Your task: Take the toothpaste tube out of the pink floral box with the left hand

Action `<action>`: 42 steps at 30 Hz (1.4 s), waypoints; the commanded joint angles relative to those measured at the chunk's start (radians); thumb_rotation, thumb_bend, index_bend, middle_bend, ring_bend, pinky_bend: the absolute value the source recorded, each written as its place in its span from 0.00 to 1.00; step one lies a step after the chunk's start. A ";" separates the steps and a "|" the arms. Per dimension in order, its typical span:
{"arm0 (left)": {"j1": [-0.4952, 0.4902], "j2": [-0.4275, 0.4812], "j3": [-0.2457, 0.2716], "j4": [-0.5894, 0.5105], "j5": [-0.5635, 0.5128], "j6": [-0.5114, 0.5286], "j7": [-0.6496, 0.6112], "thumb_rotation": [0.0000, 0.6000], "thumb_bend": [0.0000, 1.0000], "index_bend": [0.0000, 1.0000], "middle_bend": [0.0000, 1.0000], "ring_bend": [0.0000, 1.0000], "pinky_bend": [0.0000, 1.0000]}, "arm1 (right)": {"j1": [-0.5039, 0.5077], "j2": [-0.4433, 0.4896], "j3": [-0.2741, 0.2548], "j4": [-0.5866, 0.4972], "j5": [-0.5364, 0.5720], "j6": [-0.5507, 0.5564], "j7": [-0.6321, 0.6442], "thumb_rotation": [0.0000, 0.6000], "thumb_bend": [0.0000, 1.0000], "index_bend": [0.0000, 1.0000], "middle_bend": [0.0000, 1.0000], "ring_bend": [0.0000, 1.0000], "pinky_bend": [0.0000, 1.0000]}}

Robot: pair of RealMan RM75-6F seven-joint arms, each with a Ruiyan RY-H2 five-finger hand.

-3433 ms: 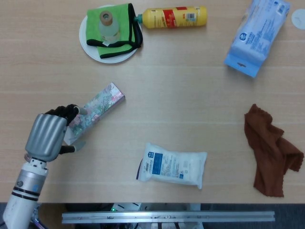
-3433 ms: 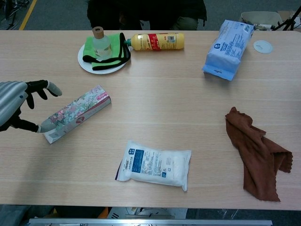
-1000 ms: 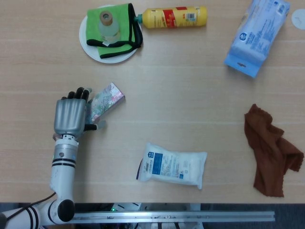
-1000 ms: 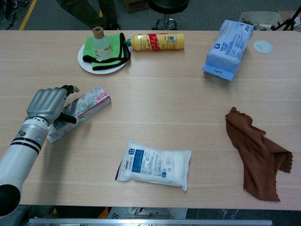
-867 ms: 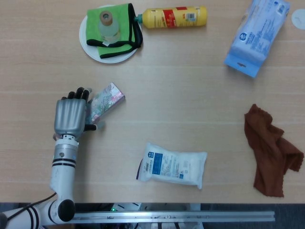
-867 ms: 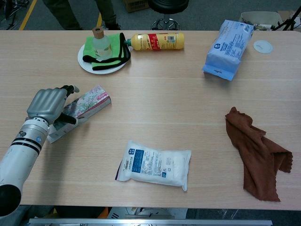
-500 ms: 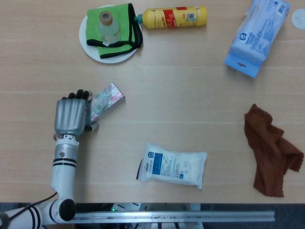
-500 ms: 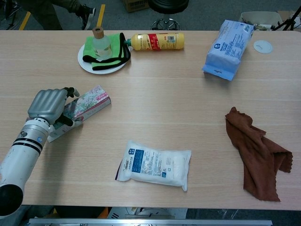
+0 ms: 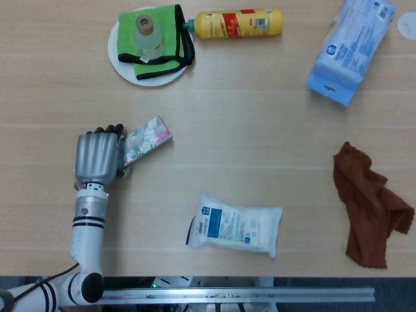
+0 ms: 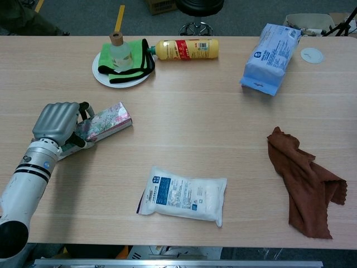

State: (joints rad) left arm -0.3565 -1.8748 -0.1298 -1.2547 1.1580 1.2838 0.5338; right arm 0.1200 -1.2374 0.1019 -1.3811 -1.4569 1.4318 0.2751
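Left hand [image 9: 97, 156] now closed around pink floral box [image 9: 147, 138]

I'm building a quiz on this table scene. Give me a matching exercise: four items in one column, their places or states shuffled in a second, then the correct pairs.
Items
1. pink floral box
2. yellow squeeze bottle
3. brown crumpled cloth
4. green folded cloth

Places or states
A. lying on its side at the far edge, beside the white round plate
B. bunched up near the table's right edge
C. gripped at one end by the left hand
D. resting on the white round plate

Pairs: 1-C, 2-A, 3-B, 4-D
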 commanded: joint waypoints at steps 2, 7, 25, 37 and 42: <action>0.005 0.002 0.006 -0.006 0.030 0.022 -0.025 1.00 0.00 0.42 0.49 0.48 0.59 | -0.001 -0.001 0.000 0.001 0.000 0.001 0.002 1.00 0.31 0.43 0.40 0.28 0.40; 0.011 0.014 0.010 -0.029 0.067 0.046 -0.057 1.00 0.00 0.42 0.49 0.48 0.59 | -0.001 -0.001 0.001 0.001 0.000 0.002 0.003 1.00 0.31 0.43 0.40 0.28 0.40; 0.020 0.174 -0.055 -0.233 0.201 0.124 -0.391 1.00 0.00 0.43 0.50 0.49 0.60 | 0.000 0.005 0.003 -0.025 -0.004 0.008 -0.017 1.00 0.31 0.43 0.40 0.28 0.40; 0.032 0.173 -0.079 -0.167 0.273 0.194 -0.648 1.00 0.00 0.43 0.50 0.49 0.60 | 0.002 0.005 0.002 -0.030 -0.002 0.000 -0.024 1.00 0.31 0.43 0.40 0.28 0.40; 0.032 0.175 -0.074 -0.160 0.269 0.185 -0.649 1.00 0.00 0.43 0.50 0.49 0.60 | 0.001 0.005 0.002 -0.029 -0.002 0.001 -0.022 1.00 0.31 0.43 0.40 0.28 0.40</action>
State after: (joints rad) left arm -0.3246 -1.6998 -0.2041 -1.4151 1.4283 1.4712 -0.1167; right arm 0.1211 -1.2326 0.1034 -1.4101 -1.4589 1.4331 0.2534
